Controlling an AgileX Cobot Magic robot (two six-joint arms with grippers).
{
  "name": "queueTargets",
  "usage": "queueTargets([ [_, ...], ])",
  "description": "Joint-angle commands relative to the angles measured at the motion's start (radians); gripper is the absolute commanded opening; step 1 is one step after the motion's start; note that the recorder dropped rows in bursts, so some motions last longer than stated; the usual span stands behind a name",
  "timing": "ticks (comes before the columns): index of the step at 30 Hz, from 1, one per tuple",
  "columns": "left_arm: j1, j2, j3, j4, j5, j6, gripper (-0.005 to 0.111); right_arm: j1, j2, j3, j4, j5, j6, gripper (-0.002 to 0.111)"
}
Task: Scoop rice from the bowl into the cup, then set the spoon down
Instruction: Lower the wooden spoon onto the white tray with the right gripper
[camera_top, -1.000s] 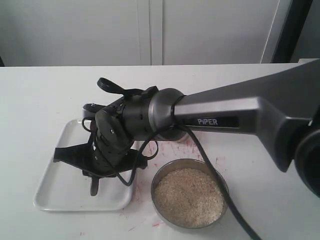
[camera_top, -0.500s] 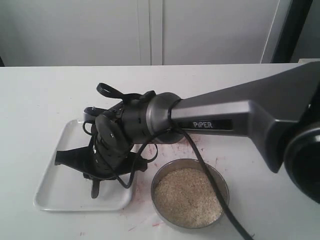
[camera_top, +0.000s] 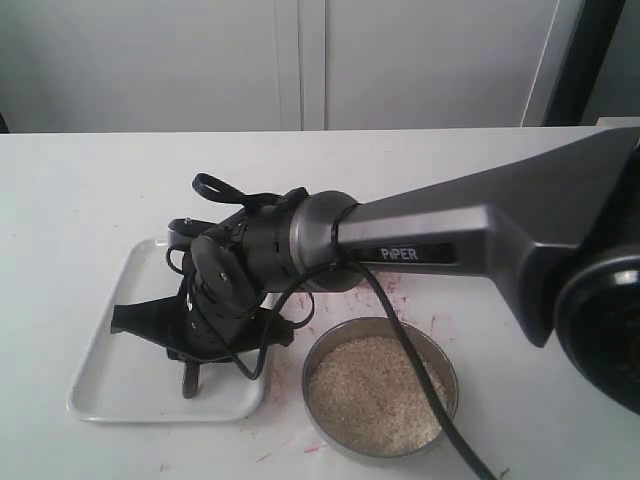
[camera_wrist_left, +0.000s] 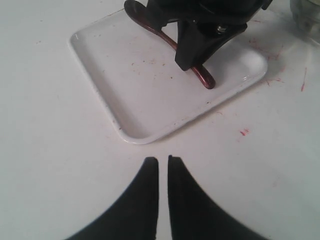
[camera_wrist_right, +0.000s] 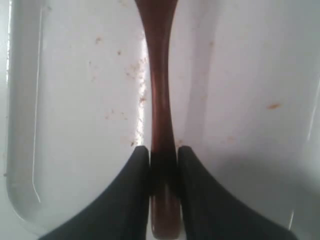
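Note:
The dark wooden spoon (camera_wrist_right: 160, 100) runs along the white tray (camera_top: 120, 385). My right gripper (camera_wrist_right: 163, 155) is shut on its handle near the end. In the left wrist view the spoon (camera_wrist_left: 202, 77) lies low on or just over the tray (camera_wrist_left: 125, 85) under the right gripper (camera_wrist_left: 192, 52). In the exterior view the right gripper (camera_top: 190, 362) reaches across to the left, with the spoon's tip (camera_top: 190, 385) showing below it. The steel bowl (camera_top: 445, 365) holds rice (camera_top: 375, 395) at the front middle. The cup is hidden behind the arm. My left gripper (camera_wrist_left: 163, 161) is shut on nothing over bare table.
The right arm (camera_top: 480, 235) spans the table from the right edge to the tray. Red marks (camera_top: 375, 295) stain the table between tray and bowl. A shiny steel edge (camera_wrist_left: 306, 14) shows in the left wrist view; I cannot tell which vessel it is.
The right wrist has sunk slightly toward the tray with the spoon still held. The bowl and tray have not moved.

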Motion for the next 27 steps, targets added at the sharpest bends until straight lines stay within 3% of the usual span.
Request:
queueTargets([
  [1,-0.007,-0.003,0.005,-0.005,0.003,0.003,0.014,0.001,-0.002,0.003,-0.011,-0.006,0.002,0.000],
  [6,-0.007,-0.003,0.005,-0.005,0.003,0.003,0.014,0.001,-0.002,0.003,-0.011,-0.007,0.002,0.004],
  [16,-0.007,-0.003,0.005,-0.005,0.003,0.003,0.014,0.001,-0.002,0.003,-0.011,-0.001,-0.001,0.035],
  [27,-0.007,-0.003,0.005,-0.005,0.003,0.003,0.014,0.001,-0.066,0.003,-0.008,-0.074,0.026,0.036],
])
